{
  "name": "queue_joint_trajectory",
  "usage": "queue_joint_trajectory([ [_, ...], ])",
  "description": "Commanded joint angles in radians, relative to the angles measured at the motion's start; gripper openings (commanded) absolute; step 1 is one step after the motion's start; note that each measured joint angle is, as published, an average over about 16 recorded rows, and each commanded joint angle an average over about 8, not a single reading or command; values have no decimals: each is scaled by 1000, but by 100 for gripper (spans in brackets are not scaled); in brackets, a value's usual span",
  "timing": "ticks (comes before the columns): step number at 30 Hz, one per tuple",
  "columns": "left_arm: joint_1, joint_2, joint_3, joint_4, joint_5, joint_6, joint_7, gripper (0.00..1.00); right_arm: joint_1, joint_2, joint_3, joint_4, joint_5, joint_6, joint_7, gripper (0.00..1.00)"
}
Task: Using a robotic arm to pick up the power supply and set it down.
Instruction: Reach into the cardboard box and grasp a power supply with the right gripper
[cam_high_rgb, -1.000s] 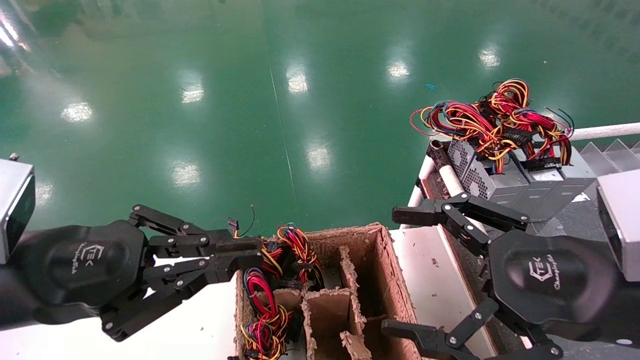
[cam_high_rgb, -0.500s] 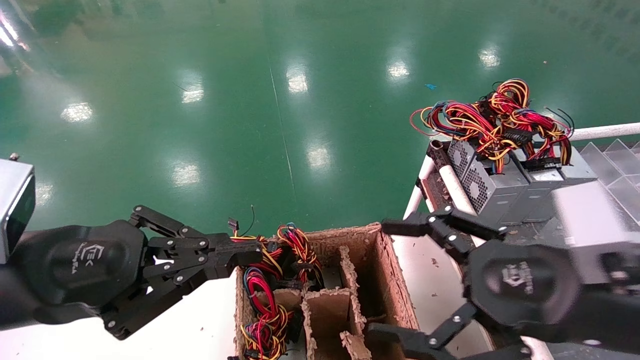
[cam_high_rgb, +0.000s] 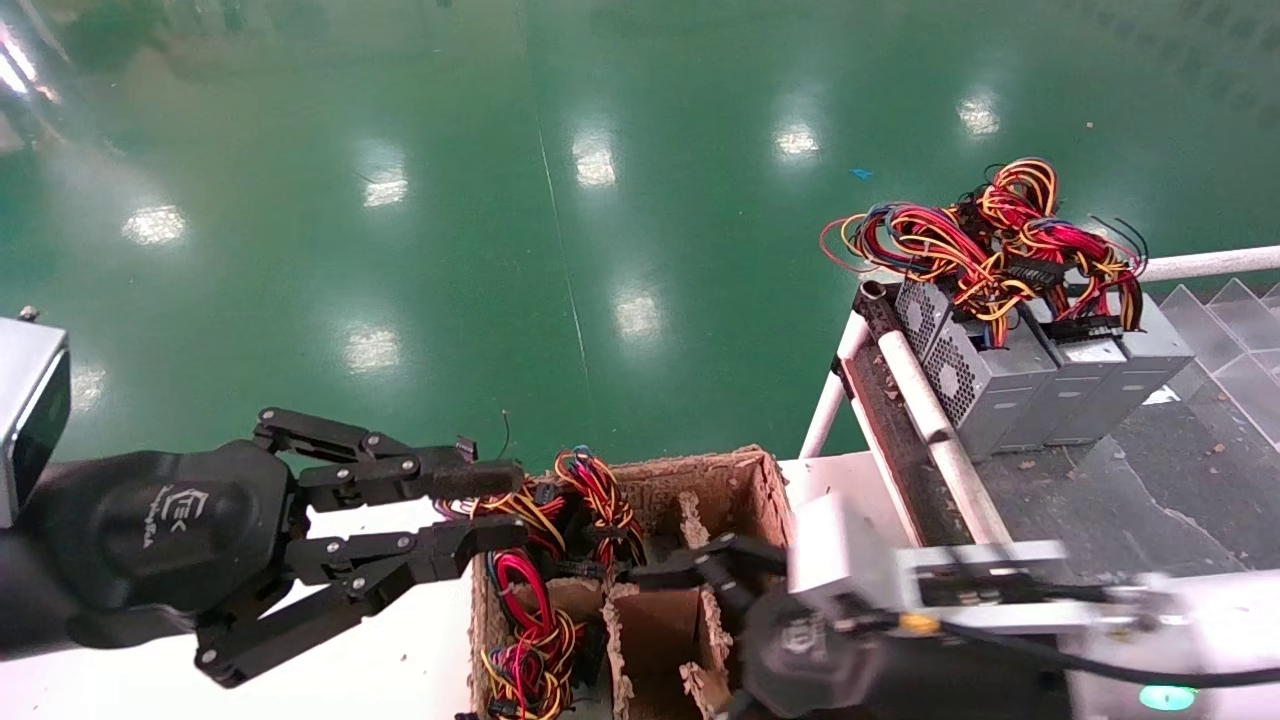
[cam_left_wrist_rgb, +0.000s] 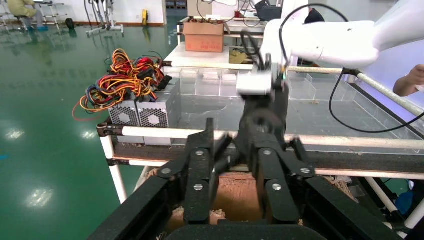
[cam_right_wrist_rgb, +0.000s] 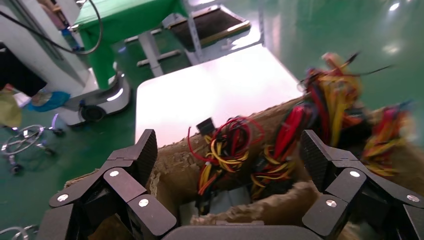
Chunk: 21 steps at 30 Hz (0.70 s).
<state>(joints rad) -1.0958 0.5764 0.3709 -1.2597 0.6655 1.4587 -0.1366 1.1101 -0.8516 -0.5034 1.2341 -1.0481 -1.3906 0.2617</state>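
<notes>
The right gripper (cam_right_wrist_rgb: 227, 150) hangs over the cardboard box (cam_high_rgb: 760, 490), jaws wide apart (nothing between them). The left gripper (cam_high_rgb: 500, 505), jaws parted, sits at the box's left edge beside a wire bundle (cam_high_rgb: 545, 560). Far right, the power supplies rest on the rack (cam_high_rgb: 925, 420).

Glossy green floor (cam_high_rgb: 450, 200) (ceiling lights mirrored in it) spreads beyond a white tabletop (cam_right_wrist_rgb: 220, 95)

Left end effector (cam_left_wrist_rgb: 235, 165) fingers parted above cardboard box (cam_left_wrist_rgb: 235, 192); right end effector (cam_left_wrist_rgb: 262, 125) over it; power supplies (cam_left_wrist_rgb: 145, 110) on rack behind.
</notes>
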Motion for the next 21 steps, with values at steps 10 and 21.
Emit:
queue_joint_trajectory([
  [10, 0, 0, 0, 0, 0, 0, 0, 100, -3, -133, -83, -52, -120, 72, 12, 0],
  [21, 0, 0, 0, 0, 0, 0, 0, 100, -19, -187, -109, -68, -172, 138, 22, 0],
])
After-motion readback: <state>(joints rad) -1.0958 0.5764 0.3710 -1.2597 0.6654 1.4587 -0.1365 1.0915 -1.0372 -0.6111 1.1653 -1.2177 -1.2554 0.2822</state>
